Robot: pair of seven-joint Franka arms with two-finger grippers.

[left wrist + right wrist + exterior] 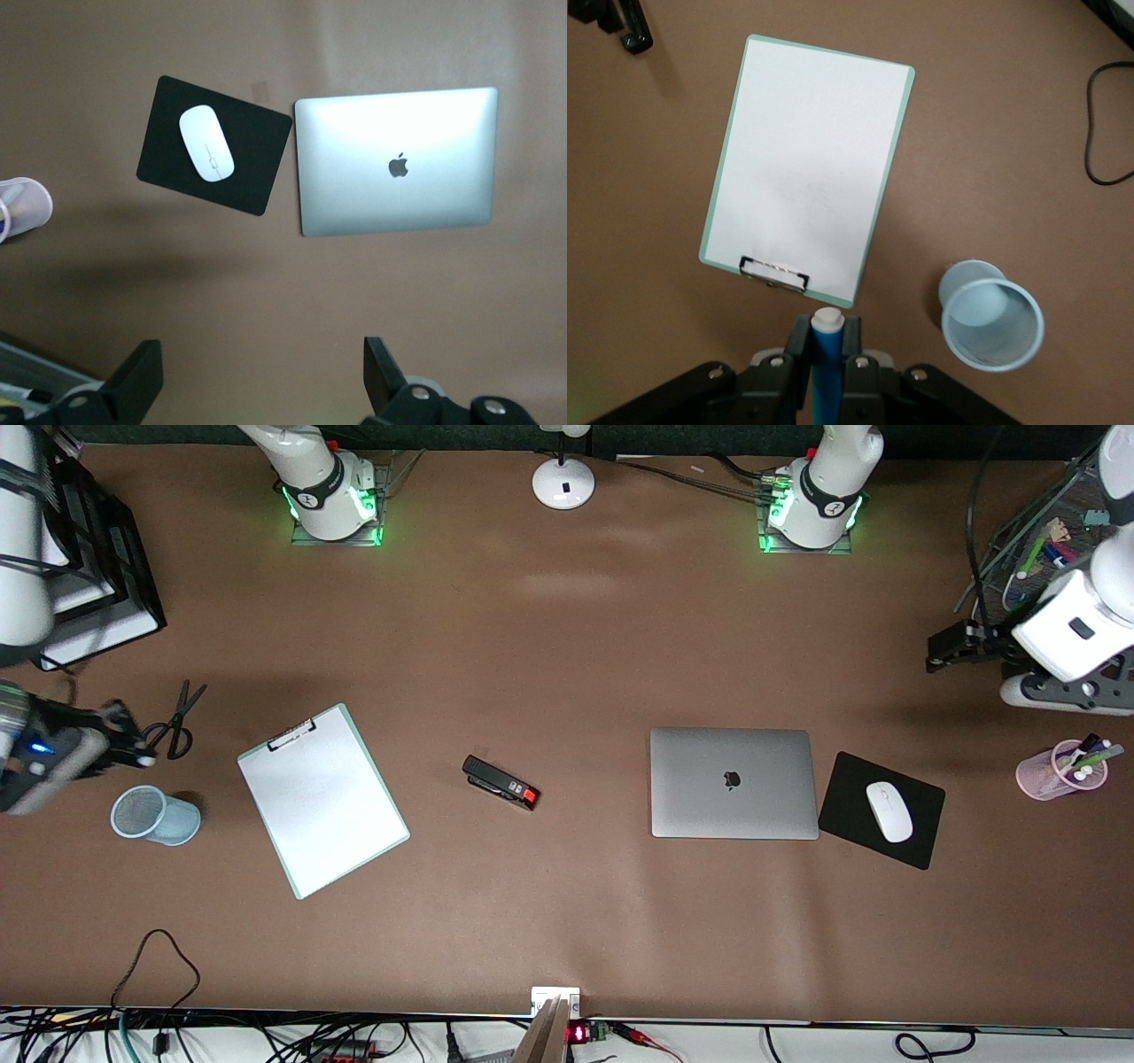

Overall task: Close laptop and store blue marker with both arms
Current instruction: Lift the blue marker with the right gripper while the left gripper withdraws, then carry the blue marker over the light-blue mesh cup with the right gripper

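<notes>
Your table (567, 646) shows half the job finished. The laptop (733, 783) lies shut, lid down with the apple logo up, just beside the black mouse pad (881, 810) that carries the white mouse (889, 811), toward the left arm's end. You have the left gripper (261, 381) hanging released and empty above that end, with the pink pen cup (1061, 770) and the wire tray (1045, 540) nearby. The clipboard (322, 800) lies bare, with the scissors (177, 722) beside it and the stapler (500, 782) between clipboard and laptop. Storing is what remains: the right gripper (827, 350) is clenched on the blue marker (827, 363), white end out, raised near the light-blue mesh cup (990, 313), probably its destination. The marker is not yet in it.
</notes>
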